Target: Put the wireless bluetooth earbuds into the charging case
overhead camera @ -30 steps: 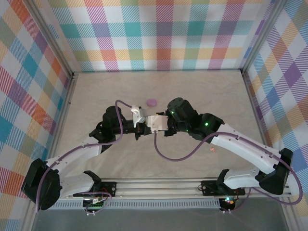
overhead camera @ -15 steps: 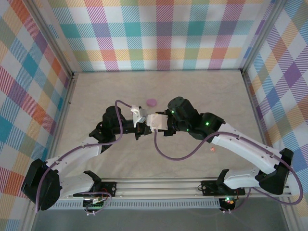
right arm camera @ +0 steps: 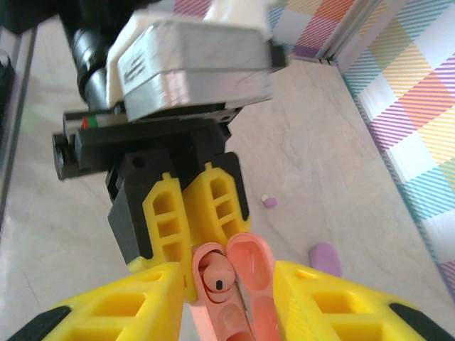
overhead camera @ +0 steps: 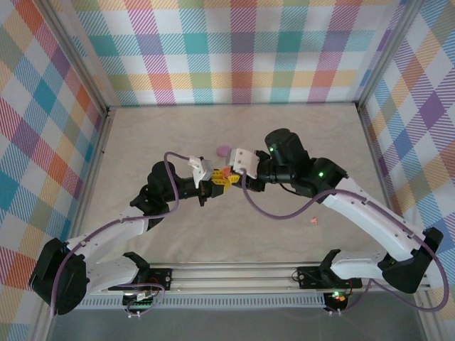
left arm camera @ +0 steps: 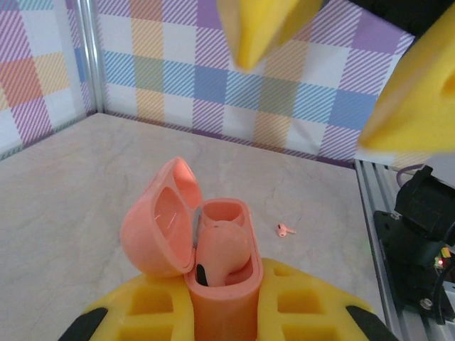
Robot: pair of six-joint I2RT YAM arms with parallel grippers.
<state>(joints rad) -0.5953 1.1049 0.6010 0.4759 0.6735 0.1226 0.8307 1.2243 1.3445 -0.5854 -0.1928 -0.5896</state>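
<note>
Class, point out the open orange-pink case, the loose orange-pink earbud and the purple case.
open orange-pink case [left arm camera: 222, 302], left wrist view, front of its body
loose orange-pink earbud [left arm camera: 285, 229], left wrist view, its middle
purple case [right arm camera: 325, 258], right wrist view, its top face

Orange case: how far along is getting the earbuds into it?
Done: one orange-pink earbud sits in the open orange case. In hand: the left gripper holds that case; the right gripper has its jaws open by it. Left: the second orange-pink earbud lies loose on the table, and the lid is up.
</note>
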